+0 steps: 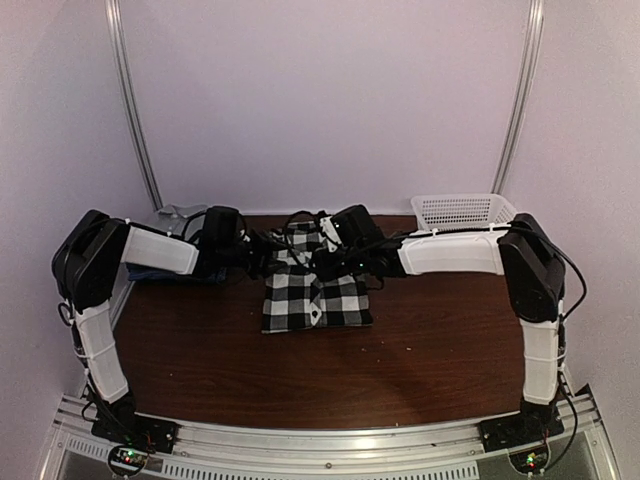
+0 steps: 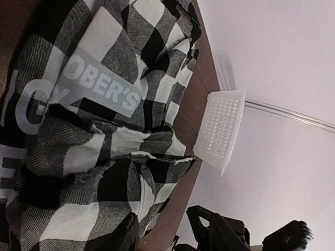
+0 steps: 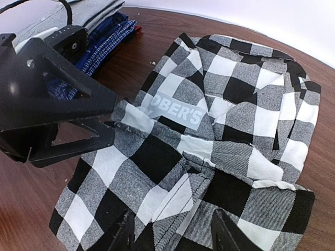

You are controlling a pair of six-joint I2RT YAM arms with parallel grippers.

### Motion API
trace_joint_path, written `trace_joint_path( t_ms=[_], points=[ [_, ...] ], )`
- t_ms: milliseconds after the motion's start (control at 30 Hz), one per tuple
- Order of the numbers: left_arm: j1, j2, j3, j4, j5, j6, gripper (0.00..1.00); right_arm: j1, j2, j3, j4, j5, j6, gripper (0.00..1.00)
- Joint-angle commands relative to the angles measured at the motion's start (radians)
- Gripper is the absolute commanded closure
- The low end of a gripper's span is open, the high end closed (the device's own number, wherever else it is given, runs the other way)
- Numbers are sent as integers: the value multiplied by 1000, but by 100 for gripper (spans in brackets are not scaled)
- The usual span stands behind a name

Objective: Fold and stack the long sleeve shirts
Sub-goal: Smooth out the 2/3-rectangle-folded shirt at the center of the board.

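Observation:
A black-and-white plaid long sleeve shirt (image 1: 315,292) lies partly folded at the middle of the table, its grey label facing up (image 3: 175,111). My left gripper (image 1: 266,260) is at the shirt's left upper edge, jaws apart. In the left wrist view one finger (image 2: 119,234) rests on the plaid cloth (image 2: 78,130). My right gripper (image 1: 336,264) hangs over the shirt's upper middle. It stands open (image 3: 175,232), with a raised fold of plaid between the fingertips. Folded blue (image 3: 107,44) and grey (image 3: 97,13) shirts are stacked at the far left.
A white mesh basket (image 1: 462,211) stands at the back right corner, also seen in the left wrist view (image 2: 222,130). The left arm's black gripper body (image 3: 47,104) sits close beside the right gripper. The folded stack (image 1: 160,270) lies behind the left arm.

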Motion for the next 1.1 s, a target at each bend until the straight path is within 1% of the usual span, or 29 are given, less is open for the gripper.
trace_joint_path(
  t_ms=[0,167,300,500,633,733,767,833,933,1067],
  points=[
    [7,-59,12,-79,-32,129,56,12,-13,6,-60,-75,-12,51],
    [7,-67,20,-129,-45,201,66,12,64,55,-114,-18,-25,55],
    [7,-44,51,-166,-31,251,71,6,185,178,-185,35,-39,54],
    [9,-26,54,-193,4,283,72,-8,314,356,-313,71,-1,41],
    [10,-28,50,-247,20,318,72,-37,304,414,-396,44,33,34],
    [12,-25,49,-252,39,335,72,-58,287,471,-473,44,40,32],
    [12,-21,53,-251,43,339,72,-66,284,488,-491,16,49,31],
    [12,-5,70,-252,52,355,72,-90,275,500,-507,-19,75,32],
    [12,33,105,-248,72,375,73,-125,253,475,-499,-33,104,37],
    [16,102,186,-320,78,436,74,-138,243,443,-480,-45,128,45]
  ],
)
